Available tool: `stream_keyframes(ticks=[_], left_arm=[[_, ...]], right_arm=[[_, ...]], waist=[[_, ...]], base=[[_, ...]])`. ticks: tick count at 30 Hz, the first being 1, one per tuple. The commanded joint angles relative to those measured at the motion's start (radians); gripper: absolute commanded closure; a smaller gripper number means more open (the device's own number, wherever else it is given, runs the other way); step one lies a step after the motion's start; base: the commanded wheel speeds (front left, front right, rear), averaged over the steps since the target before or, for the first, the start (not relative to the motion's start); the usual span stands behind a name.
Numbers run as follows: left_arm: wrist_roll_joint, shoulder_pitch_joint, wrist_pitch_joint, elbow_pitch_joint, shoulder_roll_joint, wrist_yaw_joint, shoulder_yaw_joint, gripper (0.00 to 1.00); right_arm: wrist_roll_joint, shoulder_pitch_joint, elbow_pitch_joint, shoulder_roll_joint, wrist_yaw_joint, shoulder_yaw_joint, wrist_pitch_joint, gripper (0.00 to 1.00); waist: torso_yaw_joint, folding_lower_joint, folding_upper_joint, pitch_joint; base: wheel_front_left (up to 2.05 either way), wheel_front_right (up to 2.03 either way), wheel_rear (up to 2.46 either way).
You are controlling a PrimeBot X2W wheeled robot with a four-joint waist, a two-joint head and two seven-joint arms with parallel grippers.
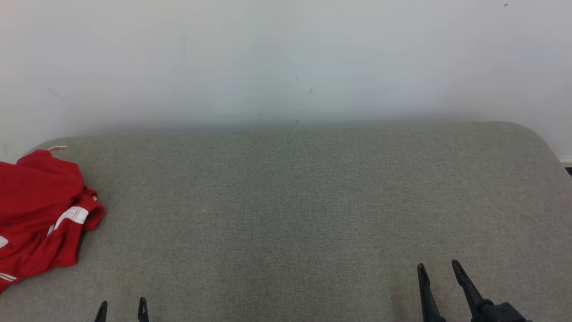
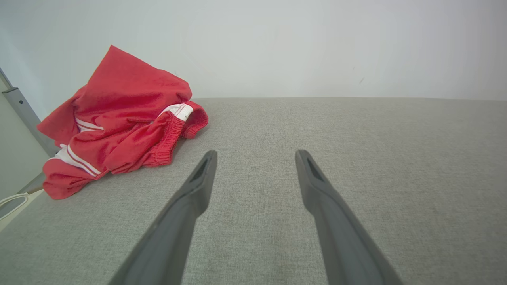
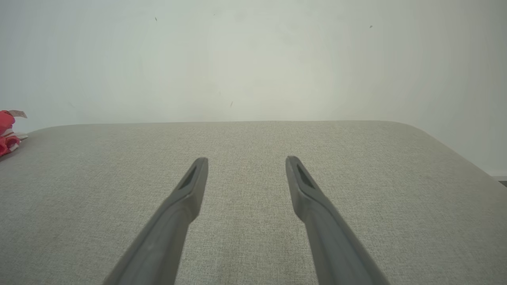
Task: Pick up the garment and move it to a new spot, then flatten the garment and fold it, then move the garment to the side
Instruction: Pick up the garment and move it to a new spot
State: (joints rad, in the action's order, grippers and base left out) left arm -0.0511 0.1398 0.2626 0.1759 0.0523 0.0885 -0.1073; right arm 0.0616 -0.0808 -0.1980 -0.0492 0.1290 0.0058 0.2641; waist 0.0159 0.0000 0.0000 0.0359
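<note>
- The surface is a broad pad covered in grey woven fabric, with a rounded corner at its far right and another at its far left.
- Its far edge runs right along a plain pale wall, which carries a few small dark specks and faint scuffs.
- At the right edge of the head view, past the rounded corner, a thin white strip and a dark patch show low against the wall; what they are cannot be told.
- The garment is red with white stripes and a gathered elastic band. It lies crumpled in a heap at the surface's far left, close to the rear left corner.
- A small pale tag sticks up from the top of the heap.
- In the left wrist view a grey metal post stands behind the heap, slanting along the frame's left edge.
- The left hand is spread wide and holds nothing. It hovers over bare fabric near the front edge, to the right of the garment and apart from it.
- The right hand is likewise spread wide and empty, over bare fabric at the front right, well apart from the garment.
</note>
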Motion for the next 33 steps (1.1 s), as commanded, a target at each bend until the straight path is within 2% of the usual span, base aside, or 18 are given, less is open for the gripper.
stream_keyframes(ticks=[1, 8, 13, 33], left_arm=[[0.003, 0.002, 0.003, -0.002, -0.002, 0.003, -0.005, 0.0], [-0.007, -0.004, 0.003, 0.001, -0.002, 0.005, -0.007, 0.0], [-0.006, -0.016, 0.003, 0.006, -0.002, -0.001, 0.0, 0.0], [-0.006, 0.006, 0.003, 0.0, -0.002, 0.006, -0.086, 0.0]], right_arm=[[0.006, -0.003, 0.001, -0.002, 0.003, 0.0, 0.001, 0.0], [0.009, -0.007, 0.005, -0.002, 0.003, 0.001, 0.001, 0.0], [0.016, -0.017, 0.002, -0.002, 0.003, 0.001, 0.001, 0.0], [0.045, -0.031, -0.003, -0.002, 0.003, 0.026, 0.001, 0.0]], waist=[[0.0, 0.0, 0.0, 0.0], [-0.006, 0.0, 0.0, -0.001], [-0.038, 0.0, 0.0, 0.001], [-0.286, 0.0, 0.0, 0.011]], base=[[0.0, 0.0, 0.0], [0.0, 0.0, 0.0], [0.0, 0.0, 0.0], [0.0, 0.0, 0.0]])
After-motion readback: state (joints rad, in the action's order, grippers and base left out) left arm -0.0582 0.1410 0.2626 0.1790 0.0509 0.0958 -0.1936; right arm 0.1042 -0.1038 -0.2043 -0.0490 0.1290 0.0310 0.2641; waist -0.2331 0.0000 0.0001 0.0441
